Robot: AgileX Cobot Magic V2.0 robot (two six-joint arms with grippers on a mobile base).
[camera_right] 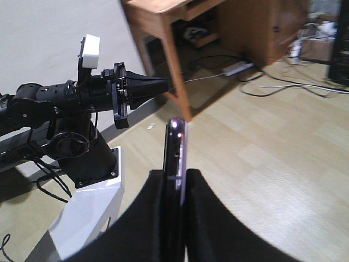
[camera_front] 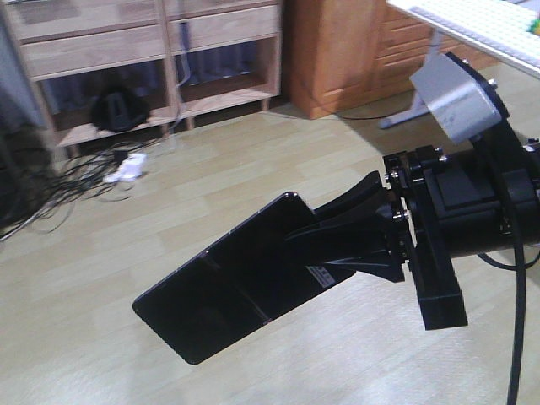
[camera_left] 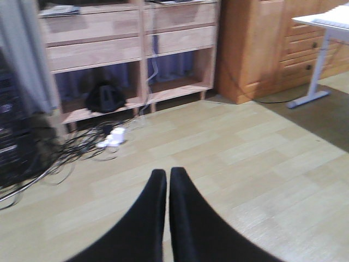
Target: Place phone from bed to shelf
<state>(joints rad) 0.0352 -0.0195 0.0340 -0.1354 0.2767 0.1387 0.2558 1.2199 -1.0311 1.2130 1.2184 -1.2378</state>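
Observation:
The phone (camera_front: 228,283), a thin glossy black slab with a crease across its middle, hangs tilted over the floor. My right gripper (camera_front: 337,245) is shut on its near end. In the right wrist view the phone (camera_right: 175,144) stands edge-on, pinkish edge showing, pinched between the fingers of the right gripper (camera_right: 177,180). My left gripper (camera_left: 167,174) is shut with nothing in it and points nearly level across the room; it also shows as the left gripper (camera_right: 161,84) in the right wrist view. The pale oak shelf unit (camera_front: 93,51) stands against the far wall, also seen as the shelf unit (camera_left: 92,52). The bed is out of view.
A tangle of black cables (camera_front: 42,186) and a white plug block (camera_front: 126,169) lie on the floor before the unit. A black bag (camera_front: 118,110) sits in its lower bay. An orange-brown cabinet (camera_front: 337,51) and a white desk (camera_front: 472,34) stand to the right.

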